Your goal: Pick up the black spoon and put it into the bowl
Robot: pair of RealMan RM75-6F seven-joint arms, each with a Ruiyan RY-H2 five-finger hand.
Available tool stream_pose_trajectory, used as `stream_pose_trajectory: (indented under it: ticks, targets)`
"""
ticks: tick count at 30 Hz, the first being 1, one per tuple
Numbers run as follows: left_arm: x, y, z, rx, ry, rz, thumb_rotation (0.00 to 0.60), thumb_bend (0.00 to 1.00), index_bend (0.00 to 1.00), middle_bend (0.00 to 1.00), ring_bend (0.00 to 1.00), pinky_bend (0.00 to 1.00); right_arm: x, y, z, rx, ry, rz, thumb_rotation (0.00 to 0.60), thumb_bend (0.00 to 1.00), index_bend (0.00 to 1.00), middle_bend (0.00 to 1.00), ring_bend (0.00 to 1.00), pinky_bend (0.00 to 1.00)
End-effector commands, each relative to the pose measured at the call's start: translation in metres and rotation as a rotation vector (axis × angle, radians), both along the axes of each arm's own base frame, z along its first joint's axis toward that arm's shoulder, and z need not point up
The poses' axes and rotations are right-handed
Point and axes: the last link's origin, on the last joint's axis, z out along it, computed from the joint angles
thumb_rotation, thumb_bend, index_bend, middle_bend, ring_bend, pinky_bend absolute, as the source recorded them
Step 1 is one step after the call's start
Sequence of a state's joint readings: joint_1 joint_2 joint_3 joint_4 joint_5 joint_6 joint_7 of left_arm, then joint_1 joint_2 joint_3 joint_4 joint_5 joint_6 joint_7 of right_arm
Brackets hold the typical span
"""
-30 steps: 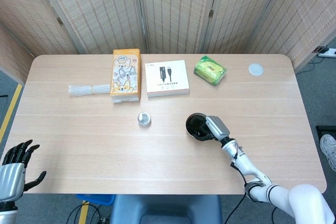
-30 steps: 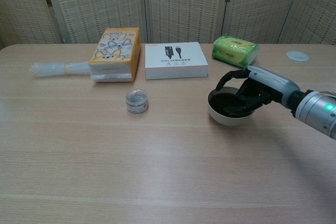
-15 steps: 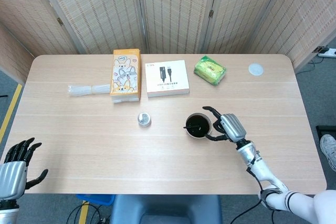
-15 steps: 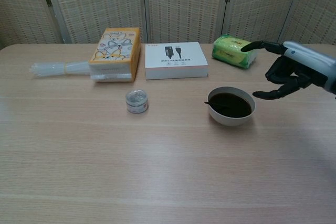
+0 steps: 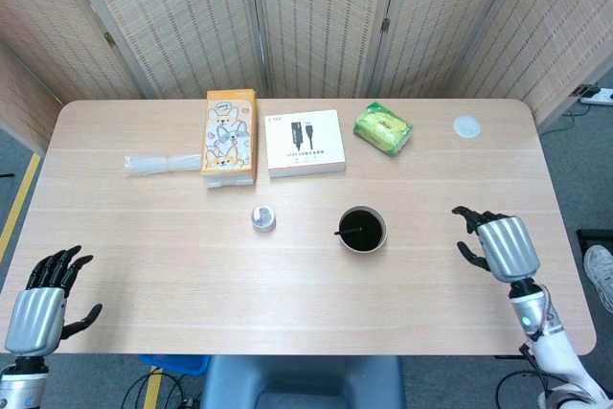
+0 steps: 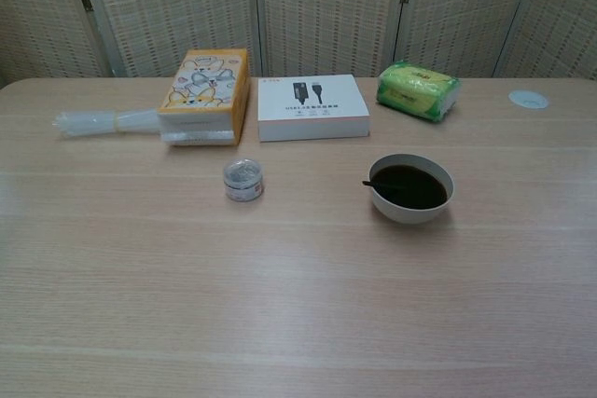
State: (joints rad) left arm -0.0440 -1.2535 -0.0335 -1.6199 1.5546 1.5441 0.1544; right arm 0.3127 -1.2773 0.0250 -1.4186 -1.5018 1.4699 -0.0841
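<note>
The bowl (image 5: 363, 242) (image 6: 413, 209), white outside and dark inside, stands right of the table's middle. The black spoon (image 5: 349, 229) (image 6: 384, 187) lies in it, its handle poking over the left rim. My right hand (image 5: 498, 243) hovers well to the right of the bowl, near the table's right front, fingers spread and empty. My left hand (image 5: 43, 302) hangs off the front left corner, fingers apart, holding nothing. Neither hand shows in the chest view.
A small round tin (image 5: 262, 218) sits left of the bowl. At the back lie a clear plastic roll (image 5: 153, 163), an orange cartoon box (image 5: 230, 135), a white cable box (image 5: 305, 142), a green packet (image 5: 383, 128) and a white disc (image 5: 466, 126).
My right hand has let go of the spoon, opened and pulled back to the right, away from the bowl and out of the chest view. The spoon stays in the bowl.
</note>
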Motion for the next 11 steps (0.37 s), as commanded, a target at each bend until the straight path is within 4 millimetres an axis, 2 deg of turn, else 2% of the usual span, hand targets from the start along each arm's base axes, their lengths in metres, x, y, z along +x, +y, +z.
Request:
stream_pose_trajectory:
  ticks: [1,4,7,11]
  targets:
    - [0.004,0.001,-0.001,-0.001,0.002,-0.012,0.600,0.27,0.21,0.13,0.13,0.15,-0.010,0.031,0.026,-0.036,0.001,-0.064,0.600,0.19,0.19,0.32,0.32,0.45]
    - [0.008,0.001,-0.002,-0.001,0.008,-0.021,0.600,0.27,0.21,0.13,0.13,0.15,-0.013,0.043,0.031,-0.038,-0.001,-0.083,0.600,0.19,0.13,0.26,0.24,0.36]
    - [0.014,0.001,-0.004,-0.008,0.008,-0.034,0.600,0.27,0.21,0.13,0.13,0.15,-0.021,0.060,0.034,-0.022,-0.004,-0.127,0.600,0.19,0.12,0.23,0.21,0.32]
    - [0.017,0.002,-0.007,-0.015,0.008,-0.037,0.600,0.27,0.21,0.13,0.13,0.15,-0.028,0.071,0.034,-0.021,-0.020,-0.160,0.600,0.19,0.12,0.22,0.19,0.29]
